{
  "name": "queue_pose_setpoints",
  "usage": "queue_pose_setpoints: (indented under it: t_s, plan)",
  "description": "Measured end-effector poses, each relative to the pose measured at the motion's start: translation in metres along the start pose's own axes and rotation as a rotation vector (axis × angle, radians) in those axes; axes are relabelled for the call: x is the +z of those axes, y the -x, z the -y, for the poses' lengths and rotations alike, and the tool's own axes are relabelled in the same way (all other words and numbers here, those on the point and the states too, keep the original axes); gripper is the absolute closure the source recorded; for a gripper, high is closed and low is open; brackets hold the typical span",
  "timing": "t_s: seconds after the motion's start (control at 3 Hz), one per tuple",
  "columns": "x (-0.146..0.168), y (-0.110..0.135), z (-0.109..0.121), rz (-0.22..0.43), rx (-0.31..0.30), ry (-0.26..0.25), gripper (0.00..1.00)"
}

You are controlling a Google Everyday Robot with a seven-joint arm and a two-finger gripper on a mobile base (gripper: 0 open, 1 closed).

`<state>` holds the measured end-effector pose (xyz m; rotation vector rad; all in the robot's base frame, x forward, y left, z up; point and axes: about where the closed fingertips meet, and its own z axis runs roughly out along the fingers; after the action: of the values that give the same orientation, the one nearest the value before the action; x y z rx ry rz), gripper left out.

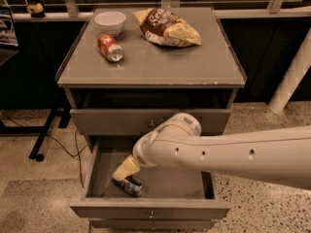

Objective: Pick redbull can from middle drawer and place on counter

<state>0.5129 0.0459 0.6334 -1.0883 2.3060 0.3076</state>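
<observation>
The redbull can [129, 186] lies on its side on the floor of the open middle drawer [150, 208], toward its front left. My gripper [122, 171] reaches down into the drawer from the right, its pale fingertips right above the can's left end and about touching it. My white arm [218, 152] crosses over the drawer and hides its back right part. The counter [150, 64] is the grey cabinet top above.
On the counter lie a red-orange soda can [110, 47] on its side, a white bowl [110, 22] at the back left and a chip bag [167, 28] at the back. A closed drawer front [112, 121] sits above the open one. A white post [291, 76] stands right.
</observation>
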Motion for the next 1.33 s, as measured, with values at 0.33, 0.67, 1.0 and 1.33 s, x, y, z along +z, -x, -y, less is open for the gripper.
queue_pose_setpoints:
  t_s: [0.33, 0.67, 1.0, 1.33]
  plan:
    - [0.008, -0.007, 0.008, -0.016, 0.027, -0.022, 0.0]
    - [0.033, -0.022, 0.031, -0.023, 0.06, -0.06, 0.0]
    - [0.063, -0.03, 0.04, -0.022, 0.092, -0.05, 0.0]
    - [0.102, -0.038, 0.026, -0.031, 0.097, 0.018, 0.0]
